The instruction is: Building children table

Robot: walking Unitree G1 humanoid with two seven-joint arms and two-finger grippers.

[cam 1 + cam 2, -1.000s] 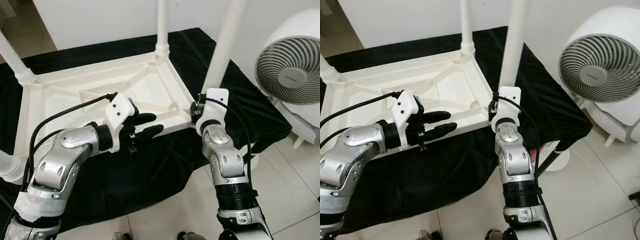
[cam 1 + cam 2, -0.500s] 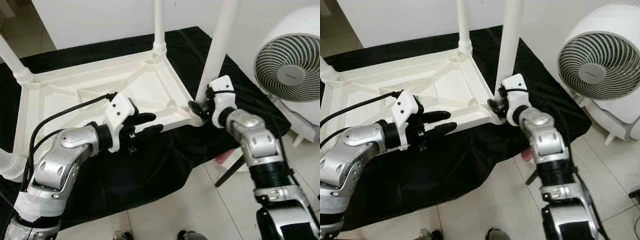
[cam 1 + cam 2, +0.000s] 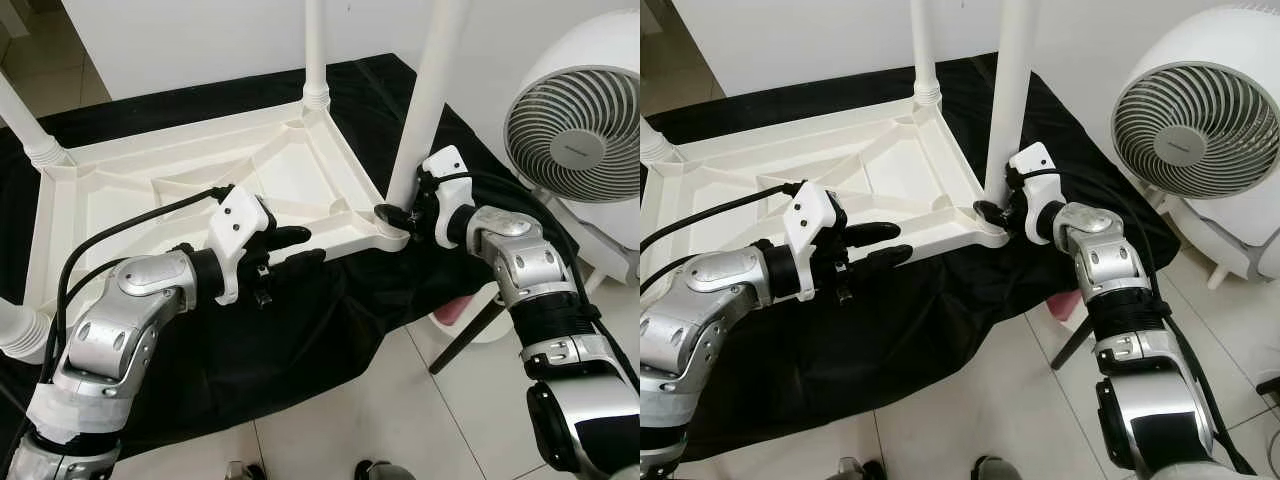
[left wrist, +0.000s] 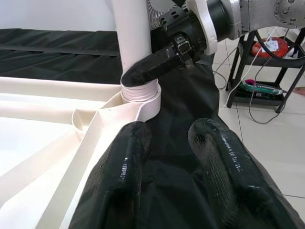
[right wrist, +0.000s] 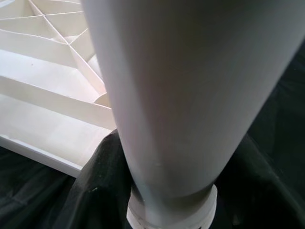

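Lying upside down on a black cloth (image 3: 300, 340), ribbed underside facing up: the white children's table (image 3: 180, 200), its legs rising out of the corner sockets. Taken as the landmark here: the near-right leg (image 3: 425, 90), standing upright in its corner socket (image 4: 139, 98).

Closing around the base of that leg, just above the socket collar: the right claw (image 3: 395, 215), one black finger (image 4: 150, 64) pressing against the leg, the other hidden behind it, so grasping the leg as far as can be told. Crowding the right wrist view: the leg's white shaft, with a dark finger showing on either side.

Hovering off to the left of that leg, along the table's near edge: the left claw (image 3: 290, 250), fingers (image 4: 124, 176) spread apart and gripping nothing, pointing toward the socket, tips over the cloth beside the rim.

Standing on the tiled floor (image 3: 400, 420) to the right of the leg, well apart: a white round fan (image 3: 580, 150).
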